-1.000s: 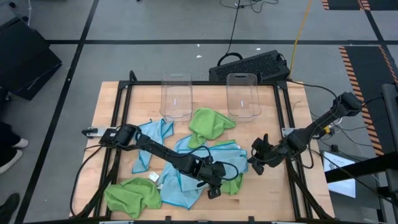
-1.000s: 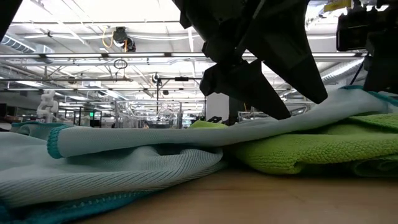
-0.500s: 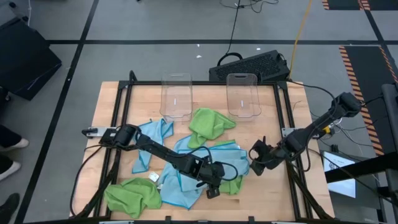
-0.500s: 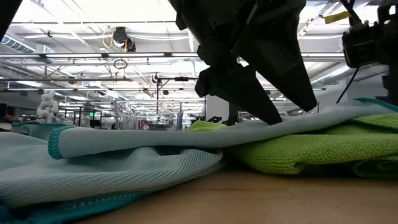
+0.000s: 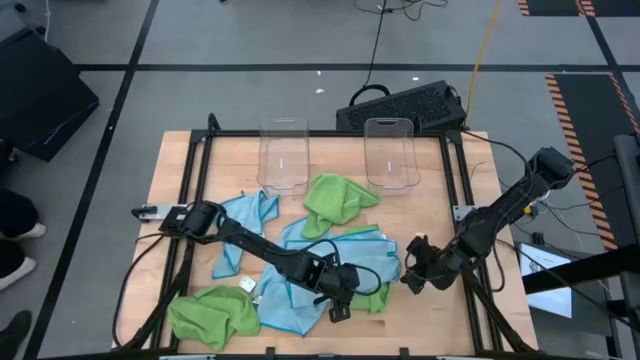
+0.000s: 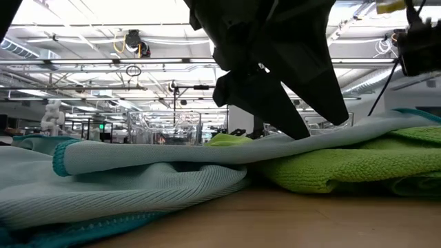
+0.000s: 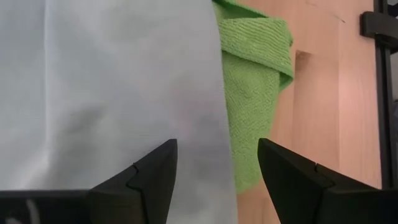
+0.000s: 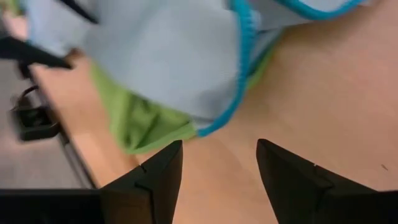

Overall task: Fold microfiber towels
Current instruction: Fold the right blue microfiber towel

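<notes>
**Counter** [image 5: 180,160]: wooden top, centre of the high view, framed by black rails.

**Microfiber towels:** loose heap across the lower middle of the high view.
- Light blue towel [image 5: 345,255], spread flat at the centre of the heap. It overlies a green towel [image 5: 375,297] whose edge shows at lower right of the heap. In the low view the blue sheet [image 6: 172,155] drapes over the green one [image 6: 331,169].
- Second green towel [image 5: 335,200], crumpled, just below the bins.
- Third green towel [image 5: 210,312], bunched at the lower left of the counter.
- Further blue cloth [image 5: 245,215] at middle left, under the left arm.
- None is folded yet.

**Clear bins** [image 5: 285,155]: two, upright, upper centre, both empty.

**Left pincer** [image 5: 340,290]: low over the blue towel's lower part, fingers apart, straddling the blue-green boundary in its wrist view. It grips nothing.

**Right pincer** [image 5: 415,270]: just off the heap's right edge, over bare wood, fingers apart and empty.

**Change noted:** a second ago the right pincer was closed at the blue towel's right edge. It has since spread its fingers and drawn away toward lower right. The blue hem [image 8: 239,68] lies released on the counter.

**Reading:** one placing or straightening move on the blue towel looks finished. The fold itself still appears ahead.
</notes>
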